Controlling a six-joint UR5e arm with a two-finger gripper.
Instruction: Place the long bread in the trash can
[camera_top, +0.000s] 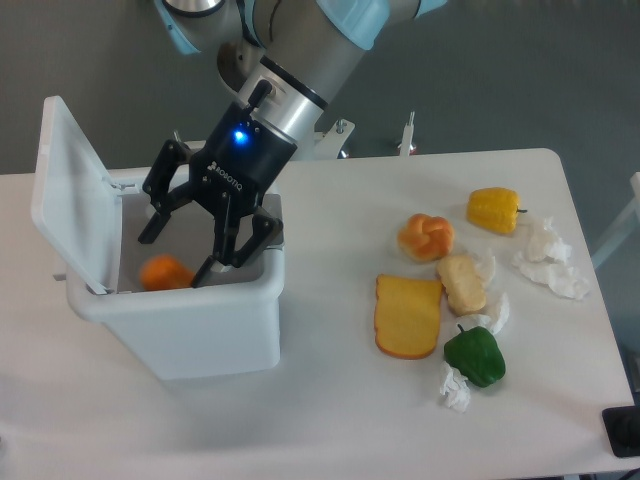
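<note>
hand (176, 255) open over trash can (200, 320) — lid up | long bread (165, 272) inside, orange end visible

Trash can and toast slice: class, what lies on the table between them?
Nothing. In the camera view, bare white table runs from the trash can to the toast slice.
</note>
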